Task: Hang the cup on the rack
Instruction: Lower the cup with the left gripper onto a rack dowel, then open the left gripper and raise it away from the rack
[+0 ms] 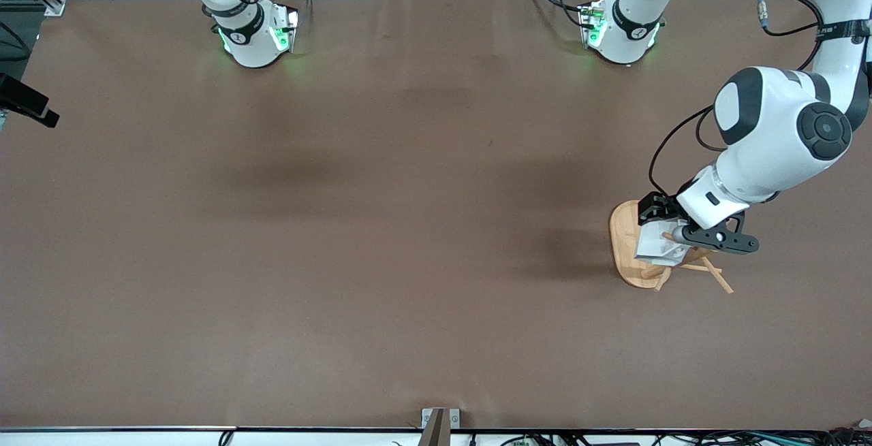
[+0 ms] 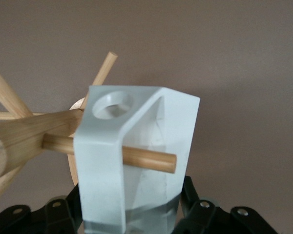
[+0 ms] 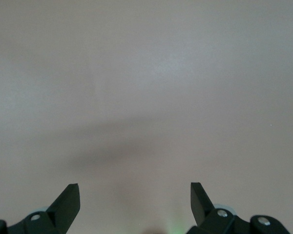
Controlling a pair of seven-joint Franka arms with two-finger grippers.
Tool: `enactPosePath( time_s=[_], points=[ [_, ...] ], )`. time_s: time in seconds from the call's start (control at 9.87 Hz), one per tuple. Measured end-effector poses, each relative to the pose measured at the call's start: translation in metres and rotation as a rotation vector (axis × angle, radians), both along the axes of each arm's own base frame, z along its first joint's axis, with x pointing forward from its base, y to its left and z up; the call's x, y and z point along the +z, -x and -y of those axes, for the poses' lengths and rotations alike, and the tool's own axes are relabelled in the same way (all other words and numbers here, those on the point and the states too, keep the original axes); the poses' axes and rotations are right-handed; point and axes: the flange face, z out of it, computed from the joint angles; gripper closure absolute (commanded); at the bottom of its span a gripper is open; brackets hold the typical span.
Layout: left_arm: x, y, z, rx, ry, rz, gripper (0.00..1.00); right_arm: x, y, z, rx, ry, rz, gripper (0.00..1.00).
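The white faceted cup (image 1: 659, 245) hangs at the bamboo rack (image 1: 623, 235), toward the left arm's end of the table. In the left wrist view a thin peg (image 2: 149, 160) runs through the gap of the cup's (image 2: 136, 146) blocky handle, out from the round post (image 2: 24, 136). My left gripper (image 2: 129, 214) is shut on the cup's body, with a black finger (image 2: 190, 195) against each side. The left gripper (image 1: 664, 231) is over the rack's oval base. My right gripper (image 3: 135, 195) stands open with nothing between its fingers, over bare table; the right arm waits.
Brown table cover (image 1: 381, 228) spreads across the whole surface. Other thin pegs (image 1: 715, 276) stick out of the rack toward the front camera. Both arm bases (image 1: 252, 37) stand along the top of the front view.
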Motion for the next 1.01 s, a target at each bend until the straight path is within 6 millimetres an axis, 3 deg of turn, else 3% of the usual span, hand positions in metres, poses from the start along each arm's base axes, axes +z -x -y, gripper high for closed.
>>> enactPosePath(
  time_s=[0.3,0.51,0.71,1.01],
  points=[
    [0.002,-0.002,0.0,0.004,0.003,0.007,0.0,0.0,0.0,0.0,0.0,0.0,0.0,0.0],
    [0.017,-0.003,0.001,0.039,0.006,0.03,0.0,0.0,0.0,0.0,0.0,0.0,0.0,0.0],
    [0.053,0.004,0.003,0.038,-0.001,0.035,0.0,0.0,0.0,0.0,0.0,0.0,0.0,0.0],
    [0.135,0.025,0.003,0.026,-0.019,0.049,0.0,0.0,0.0,0.0,0.0,0.0,0.0,0.0]
  ],
)
